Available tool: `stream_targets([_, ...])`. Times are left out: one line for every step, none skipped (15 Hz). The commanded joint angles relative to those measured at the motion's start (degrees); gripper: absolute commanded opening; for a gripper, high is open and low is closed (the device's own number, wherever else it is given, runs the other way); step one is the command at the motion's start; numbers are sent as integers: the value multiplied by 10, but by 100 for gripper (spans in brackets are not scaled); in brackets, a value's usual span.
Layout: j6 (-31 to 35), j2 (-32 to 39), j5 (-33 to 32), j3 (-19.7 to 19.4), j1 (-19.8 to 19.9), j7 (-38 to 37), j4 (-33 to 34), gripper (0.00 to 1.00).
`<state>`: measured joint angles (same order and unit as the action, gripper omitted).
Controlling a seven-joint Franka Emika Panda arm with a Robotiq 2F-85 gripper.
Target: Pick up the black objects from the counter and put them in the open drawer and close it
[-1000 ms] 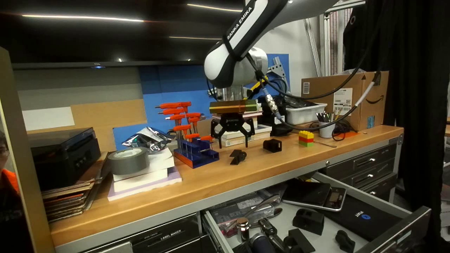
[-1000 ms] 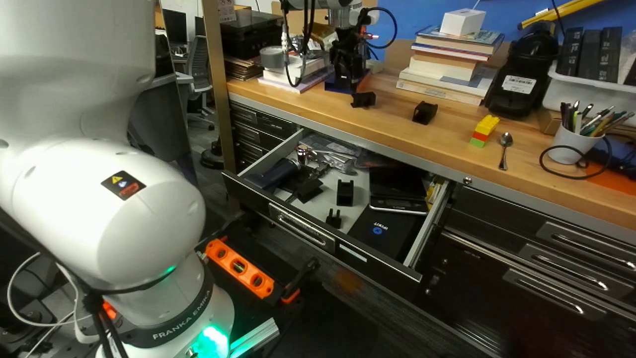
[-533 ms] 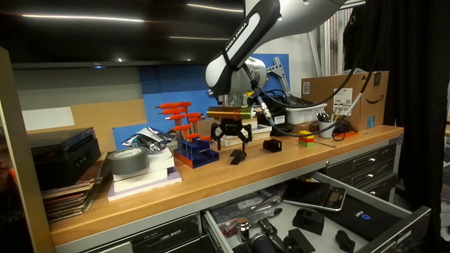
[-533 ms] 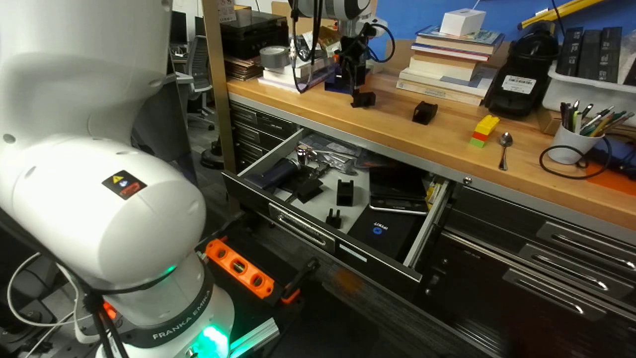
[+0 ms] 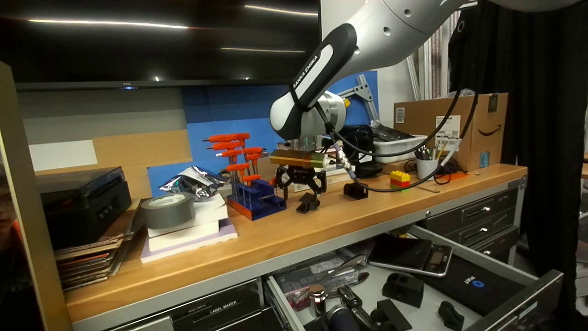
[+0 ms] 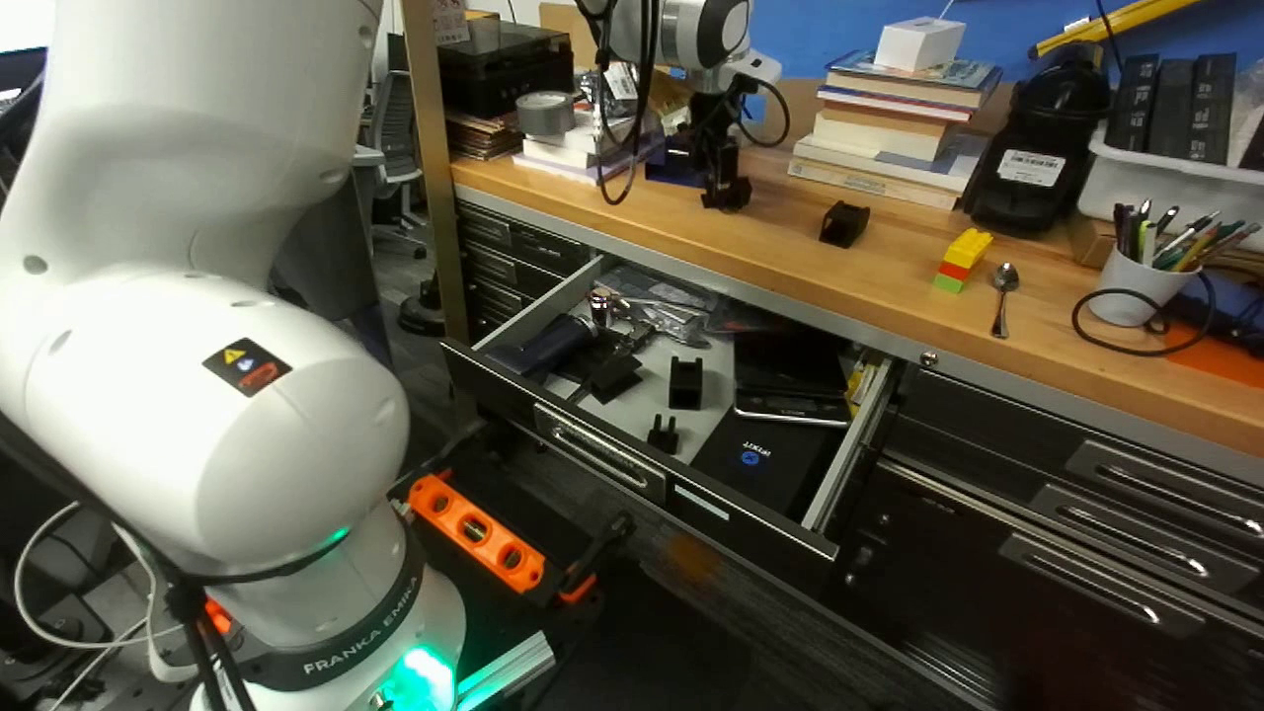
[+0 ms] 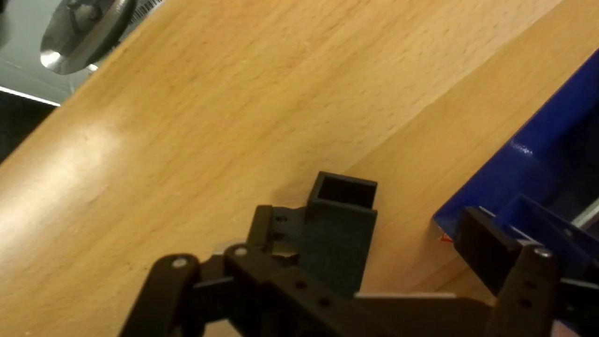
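- Above the jaws in an exterior view, the dark screen (image 5: 161, 53) mirrors long, thin streaks of white light.
- Left of the jaws in the wrist view, pale glare washes out part of the worktop (image 7: 187, 117).
- Close by the jaws, the black object (image 7: 338, 243) is too dark to show much surface detail; a faint shadow lies beside it.
- Up and left of them, a shiny item (image 7: 89, 35) carries a burnt-out highlight.
- Well right of the jaws in an exterior view, the curtain (image 5: 544, 161) sinks nearly to black.
- Well below the jaws in an exterior view, a green light (image 6: 420, 678) glows white at its middle, tinting the metal bar (image 6: 507, 673).
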<state>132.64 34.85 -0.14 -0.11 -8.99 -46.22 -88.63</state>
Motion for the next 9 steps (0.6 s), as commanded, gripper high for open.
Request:
stream_targets([6, 23, 8, -13, -9, -9, 48, 100])
stream_targets([7, 24, 8, -15, -9, -10, 53, 100])
stream_targets([10, 22, 7, -17, -8, -9, 54, 100])
stream_targets([13, 20, 6, -20, -9, -11, 56, 100])
stream_targets([15, 19, 4, -22, -10, -12, 58, 100])
stream_targets([15, 18, 2, -24, -10, -13, 60, 100])
stream_targets([14, 19, 2, -25, -9, -10, 62, 100])
stream_targets([10, 20, 3, -25, -8, -9, 65, 100])
stream_targets([-7, 22, 2, -24, -6, -1, 68, 100])
